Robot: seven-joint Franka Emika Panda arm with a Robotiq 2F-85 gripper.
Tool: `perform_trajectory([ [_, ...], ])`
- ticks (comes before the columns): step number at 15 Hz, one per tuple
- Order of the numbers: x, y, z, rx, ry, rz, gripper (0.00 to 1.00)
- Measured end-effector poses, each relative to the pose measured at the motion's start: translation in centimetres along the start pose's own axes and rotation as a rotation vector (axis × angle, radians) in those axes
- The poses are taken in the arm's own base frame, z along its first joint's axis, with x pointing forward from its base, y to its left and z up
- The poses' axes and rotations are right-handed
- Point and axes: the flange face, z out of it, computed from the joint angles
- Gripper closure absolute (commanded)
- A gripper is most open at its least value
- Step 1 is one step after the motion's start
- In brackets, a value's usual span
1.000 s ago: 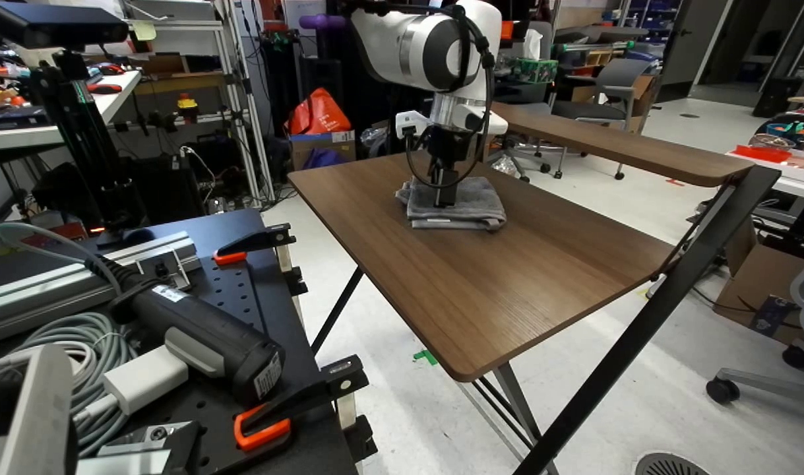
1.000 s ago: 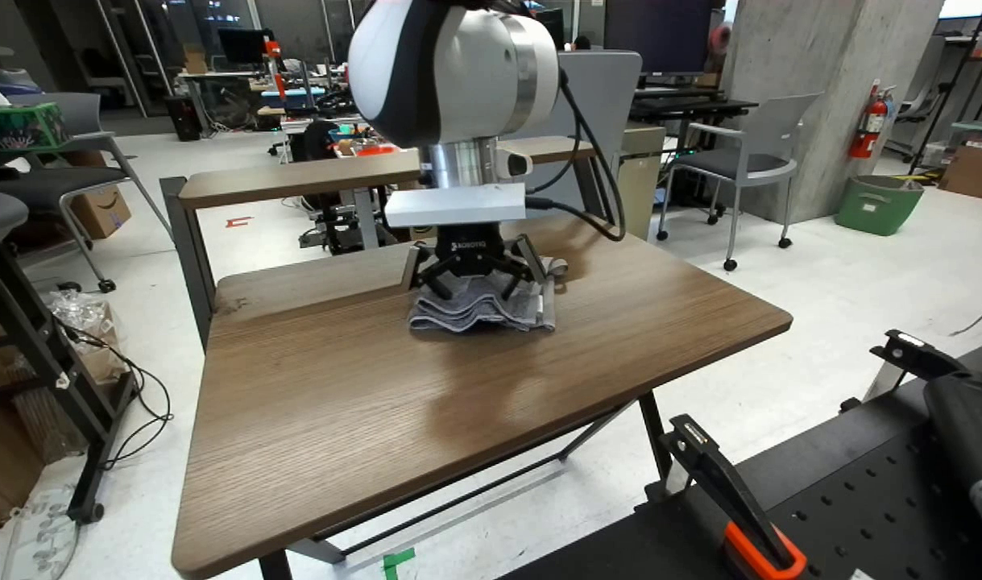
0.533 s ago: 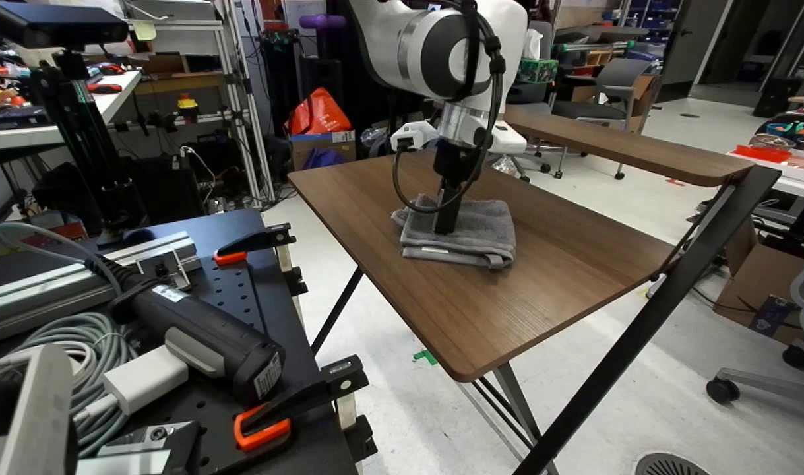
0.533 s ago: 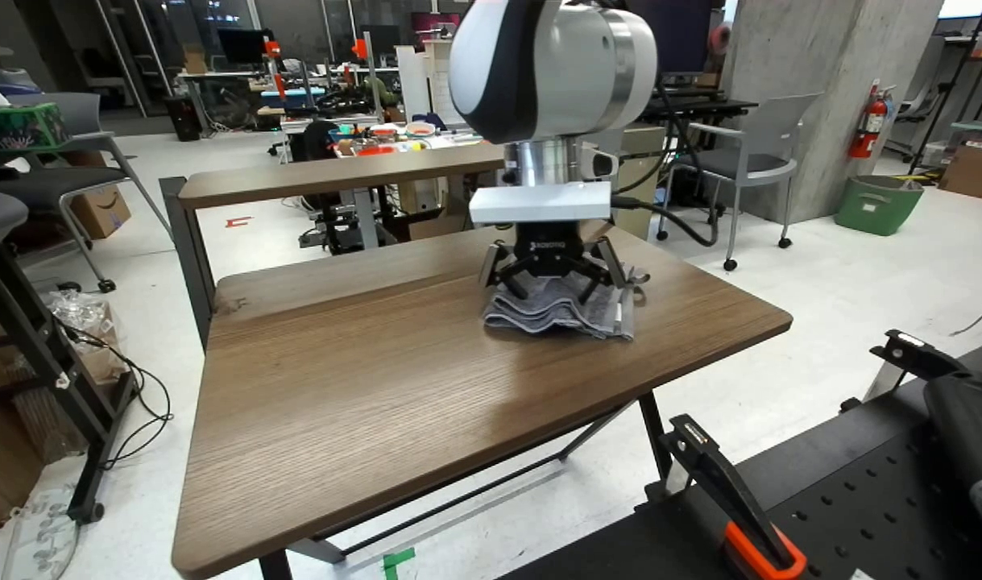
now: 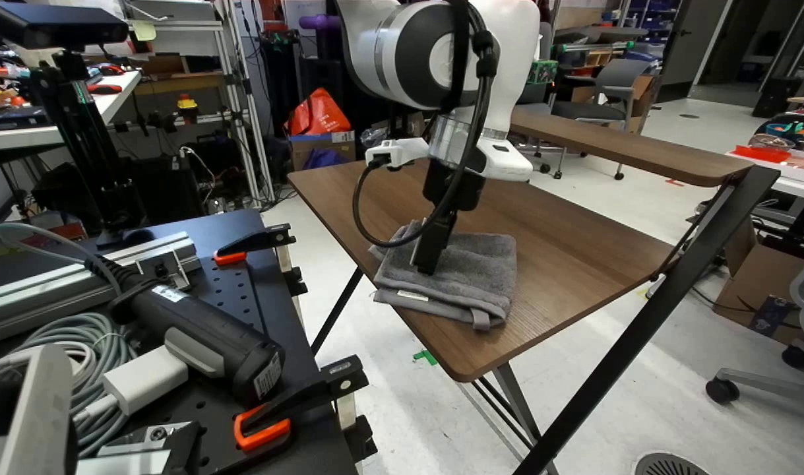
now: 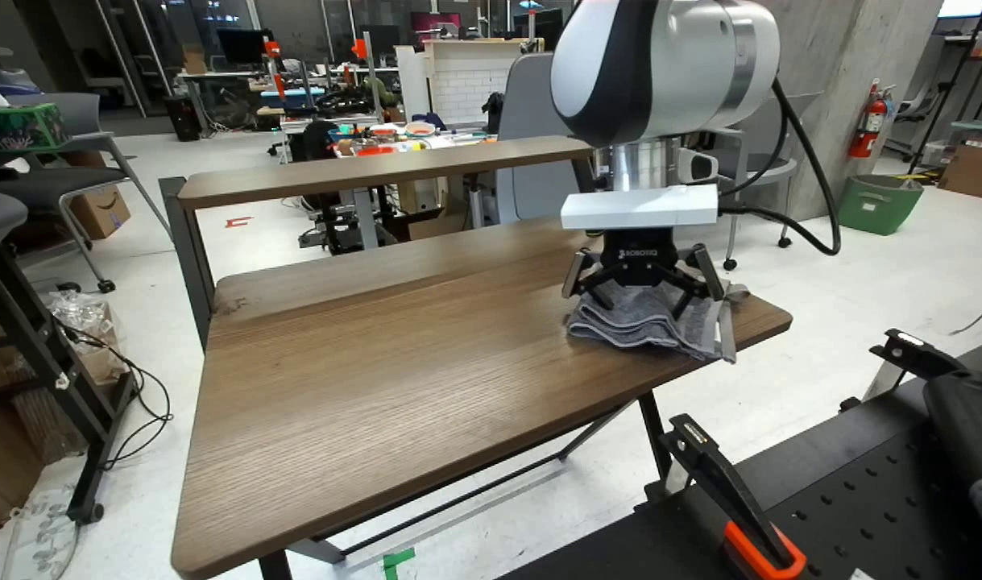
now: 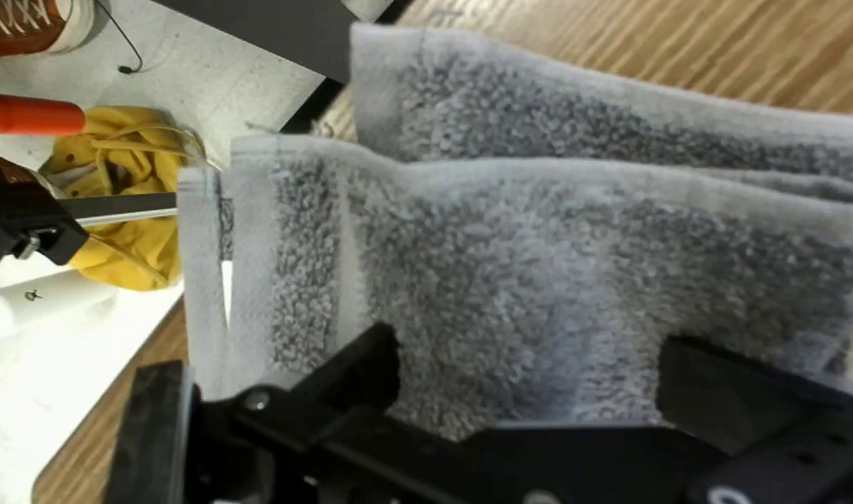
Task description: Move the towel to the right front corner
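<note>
The folded grey towel (image 5: pixel 481 264) (image 6: pixel 656 322) lies on the dark-brown tabletop (image 5: pixel 540 297) (image 6: pixel 426 362), near its right front corner (image 5: pixel 468 366) (image 6: pixel 771 319). Part of the towel overhangs the long edge. My gripper (image 5: pixel 428 267) (image 6: pixel 644 308) presses down on it. In the wrist view, the fingertips (image 7: pixel 530 344) stand well apart and tilt inward, with the towel (image 7: pixel 496 259) bunched in a hump between them. The undersides of the fingertips are sunk in the cloth and hidden. The towel moves along with the gripper.
A raised brown shelf (image 5: pixel 613 145) (image 6: pixel 378 169) runs along one side of the tabletop, on a slanted black leg (image 5: pixel 639 316). A black perforated table (image 5: pixel 237 290) with orange clamps (image 5: pixel 263 432), cables and a tool stands across a floor gap.
The gripper and towel have moved together across the tabletop toward the corner and the long edge. The towel has turned slightly and part of it now overhangs the edge.
</note>
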Motion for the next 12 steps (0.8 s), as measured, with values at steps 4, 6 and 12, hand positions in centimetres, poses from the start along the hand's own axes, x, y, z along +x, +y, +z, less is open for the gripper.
perform_trajectory([
  [4, -0.8, 1.4, -0.4, 0.006, 0.004, 0.007, 0.00],
  [6, -1.0, 1.8, -2.3, 0.025, 0.038, -0.001, 0.00],
  [12, -4.8, 2.7, -13.7, 0.108, 0.200, -0.125, 0.00],
])
